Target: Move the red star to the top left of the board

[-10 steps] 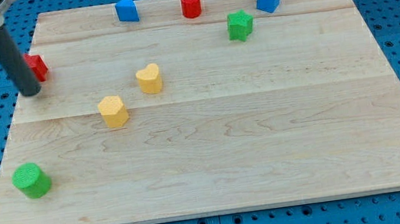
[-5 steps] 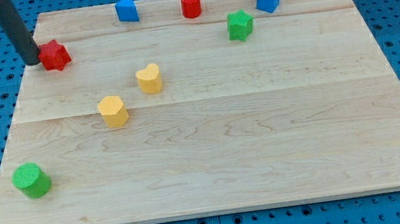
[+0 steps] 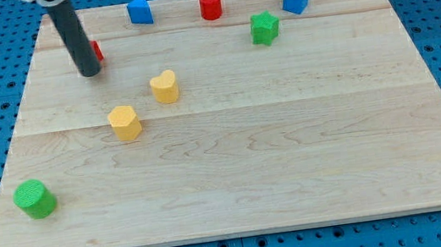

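The red star [image 3: 97,51] is found at the far left of the board [image 3: 293,156], mostly hidden behind the rod. My tip [image 3: 91,73] is set just in front of it, seemingly touching. No claw is fitted, so none can be judged. A yellow heart [image 3: 164,86] lies nearby to the right.

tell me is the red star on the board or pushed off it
On the board. The red star sits on the wooden board near its top left, mostly hidden behind the rod; my tip is just below it.

tool tip [image 3: 91,72] at top left, hiding most of red star [image 3: 97,51].
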